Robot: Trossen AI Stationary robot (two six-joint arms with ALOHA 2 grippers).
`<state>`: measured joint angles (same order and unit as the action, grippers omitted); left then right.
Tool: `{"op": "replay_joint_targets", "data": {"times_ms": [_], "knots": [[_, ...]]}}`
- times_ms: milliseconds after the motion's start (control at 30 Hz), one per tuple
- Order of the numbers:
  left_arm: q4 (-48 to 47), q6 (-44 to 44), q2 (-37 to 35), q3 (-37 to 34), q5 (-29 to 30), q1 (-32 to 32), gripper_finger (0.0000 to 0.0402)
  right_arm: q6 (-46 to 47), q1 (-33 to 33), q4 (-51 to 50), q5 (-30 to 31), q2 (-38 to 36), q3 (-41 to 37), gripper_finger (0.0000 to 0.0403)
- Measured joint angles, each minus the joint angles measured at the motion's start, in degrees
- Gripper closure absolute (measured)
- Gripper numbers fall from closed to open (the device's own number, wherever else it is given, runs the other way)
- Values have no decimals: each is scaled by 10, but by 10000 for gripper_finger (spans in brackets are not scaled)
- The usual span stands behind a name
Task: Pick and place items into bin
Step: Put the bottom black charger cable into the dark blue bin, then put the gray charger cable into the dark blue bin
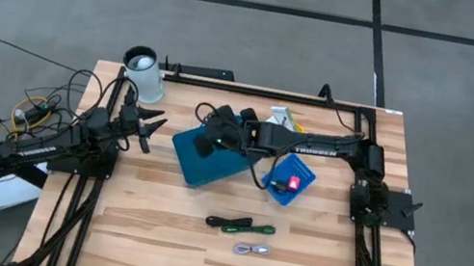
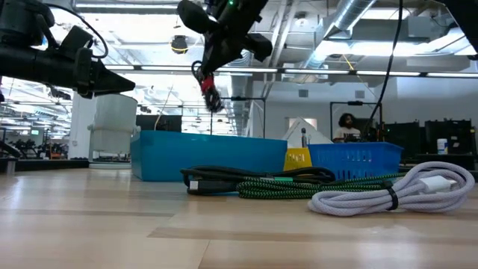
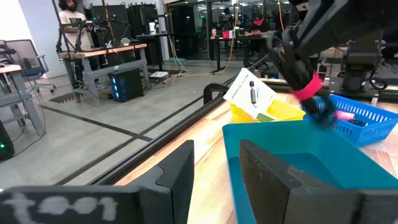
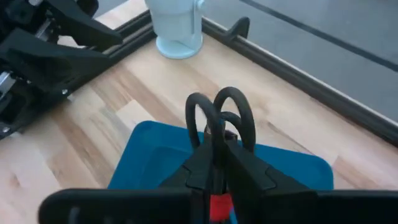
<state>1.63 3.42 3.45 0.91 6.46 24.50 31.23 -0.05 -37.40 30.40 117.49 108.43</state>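
Observation:
My right gripper (image 1: pixel 208 136) hangs above the teal bin (image 1: pixel 212 163), shut on a small coiled black cable with a pink-red band (image 4: pixel 219 121). The teal bin (image 2: pixel 202 153) stands on the table at mid-back. To its right a blue basket (image 1: pixel 296 178) holds a red piece. A white packet (image 3: pixel 250 93) leans up behind the bin. A black cable, a black-and-green cable (image 1: pixel 240 225) and a pale grey cable (image 1: pixel 253 249) lie on the table nearer the front. My left gripper (image 1: pixel 152 128) waits open at the left, level, pointing at the bin. My right gripper pinches the coiled cable between its two fingers above the banded part (image 4: pixel 217 205), with the black loops (image 4: pixel 233 115) sticking out past the fingertips. The fingers slant down from the table's right side. The coil (image 2: pixel 211 88) is lifted clear, above the bin's opening.
A white cylinder (image 1: pixel 144 75) stands at the back left corner. A black frame (image 1: pixel 255 87) runs along the table's far and side edges. Bare wood lies in front of the three loose cables. A person (image 2: pixel 345 127) sits in the room beyond.

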Motion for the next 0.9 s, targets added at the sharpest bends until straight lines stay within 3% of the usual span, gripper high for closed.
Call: {"op": "replay_joint_targets", "data": {"times_ms": [433, 733, 900], "knots": [[0, 0, 0, 0, 0, 0, 282, 2, 17, -5, -17, -1, 0, 311], [0, 0, 0, 0, 0, 0, 282, -10, 49, -129, -221, -7, 1, 312], [0, 0, 0, 0, 0, 0, 282, -12, 86, -279, -271, -7, 0, 312]]}}
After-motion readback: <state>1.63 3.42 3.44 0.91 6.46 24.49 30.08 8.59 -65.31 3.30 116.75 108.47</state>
